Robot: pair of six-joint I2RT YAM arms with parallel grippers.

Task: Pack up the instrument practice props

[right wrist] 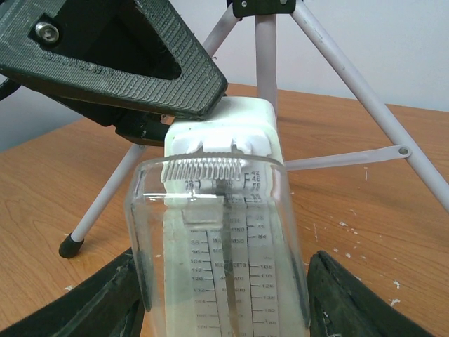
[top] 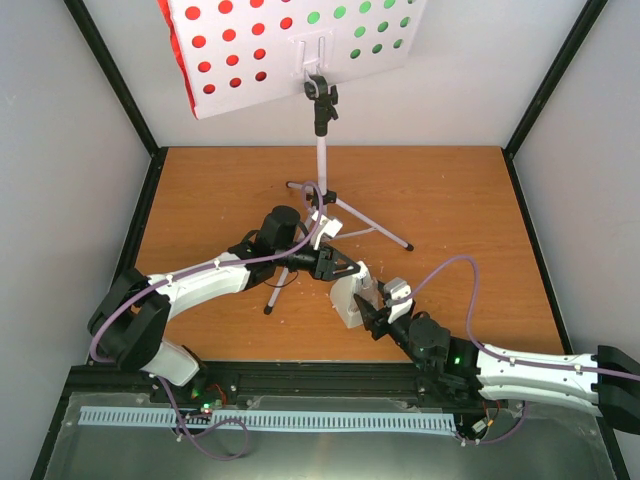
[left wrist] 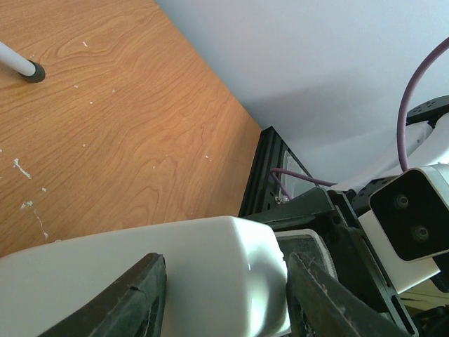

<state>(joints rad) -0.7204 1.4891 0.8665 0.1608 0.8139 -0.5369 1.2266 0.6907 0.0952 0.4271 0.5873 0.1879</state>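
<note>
The white perforated music stand (top: 300, 60) stands on its silver tripod (top: 322, 180) at the back. A red sheet (top: 180, 50) and a green sheet (top: 340, 13) show through its holes. The white wedge-shaped metronome (top: 348, 298) stands in front of the tripod. My left gripper (top: 345, 268) is shut on its white body (left wrist: 196, 267) from the left, and one finger (left wrist: 133, 302) presses its side. My right gripper (top: 372, 312) is shut on the metronome's clear cover (right wrist: 217, 232) from the front. The left gripper's black finger (right wrist: 140, 63) sits over the metronome's top.
Tripod legs spread over the wooden table (top: 450, 200), one behind the metronome (right wrist: 379, 105) and one foot near the left gripper (left wrist: 28, 69). Black frame rails (top: 140, 215) edge the table, with grey walls behind. A purple cable (top: 450, 265) loops over the right arm.
</note>
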